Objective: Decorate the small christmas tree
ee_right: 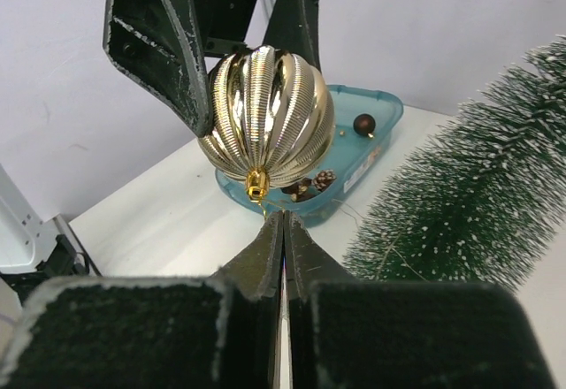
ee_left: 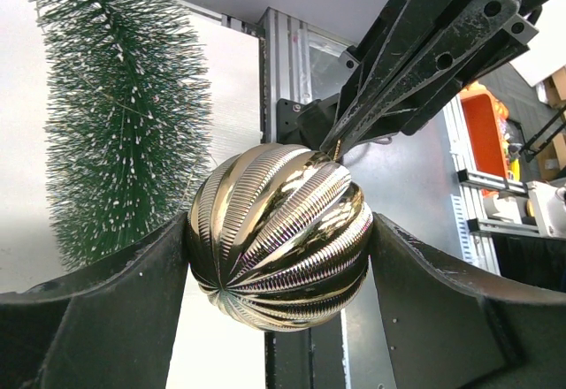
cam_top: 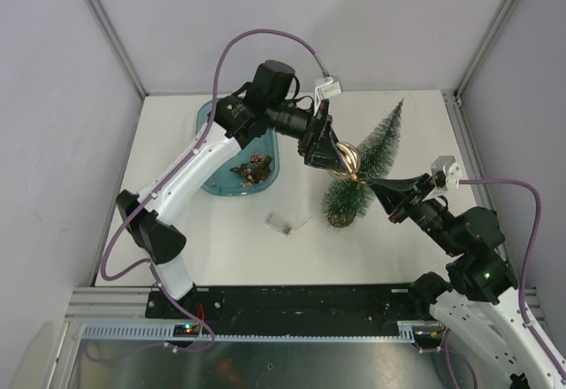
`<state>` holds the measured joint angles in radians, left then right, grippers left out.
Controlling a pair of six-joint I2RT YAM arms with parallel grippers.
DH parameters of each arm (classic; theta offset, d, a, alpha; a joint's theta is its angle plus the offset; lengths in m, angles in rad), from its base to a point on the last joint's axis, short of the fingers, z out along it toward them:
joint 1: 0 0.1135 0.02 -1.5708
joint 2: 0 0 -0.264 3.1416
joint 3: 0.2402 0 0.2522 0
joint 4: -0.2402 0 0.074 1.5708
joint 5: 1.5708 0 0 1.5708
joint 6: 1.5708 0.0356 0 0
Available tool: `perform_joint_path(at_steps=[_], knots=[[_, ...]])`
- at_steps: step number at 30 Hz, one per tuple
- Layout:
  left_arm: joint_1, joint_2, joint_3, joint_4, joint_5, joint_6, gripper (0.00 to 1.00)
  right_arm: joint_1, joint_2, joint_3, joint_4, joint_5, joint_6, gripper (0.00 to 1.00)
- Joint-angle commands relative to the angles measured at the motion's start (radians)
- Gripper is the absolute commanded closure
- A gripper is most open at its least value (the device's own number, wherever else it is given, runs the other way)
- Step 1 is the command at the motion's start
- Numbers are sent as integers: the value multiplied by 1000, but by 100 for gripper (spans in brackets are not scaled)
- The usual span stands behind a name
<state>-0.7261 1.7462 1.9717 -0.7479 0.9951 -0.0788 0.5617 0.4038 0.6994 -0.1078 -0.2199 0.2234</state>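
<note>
Well, pinecones (ee_right: 318, 181) and brown bauble (ee_right: 363, 125) in tray (ee_right: 389, 100).

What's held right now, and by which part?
Left gripper clamps the gold ribbed bauble by its sides. Right gripper shut at its cap; hold there unclear.

Bright, even light leaves only soft shadows on the table (cam_top: 239, 247). The gold bauble (ee_left: 279, 234) shows streaky glare (both wrist views).

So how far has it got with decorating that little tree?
Barely started. Done: no ornament shows on the small christmas tree yet. In hand: the left gripper holds a gold bauble beside it, the shut right gripper at its cap. Left: hanging it, plus pinecones and a dark ball in the blue tray.
</note>
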Motion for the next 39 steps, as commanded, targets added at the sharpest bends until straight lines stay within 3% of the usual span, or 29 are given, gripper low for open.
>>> perform_joint_path(at_steps=[1,24,39], knots=[[6,-36,27,-3,-41,40,56,-10,-15,10,-33,57,-48,100],[-22,150,188,-2,-109,77,56,-19,29,56,-108,230,-125,100],[-32,85,137,-2,-207,138,57,-22,41,71,-107,238,-154,100]])
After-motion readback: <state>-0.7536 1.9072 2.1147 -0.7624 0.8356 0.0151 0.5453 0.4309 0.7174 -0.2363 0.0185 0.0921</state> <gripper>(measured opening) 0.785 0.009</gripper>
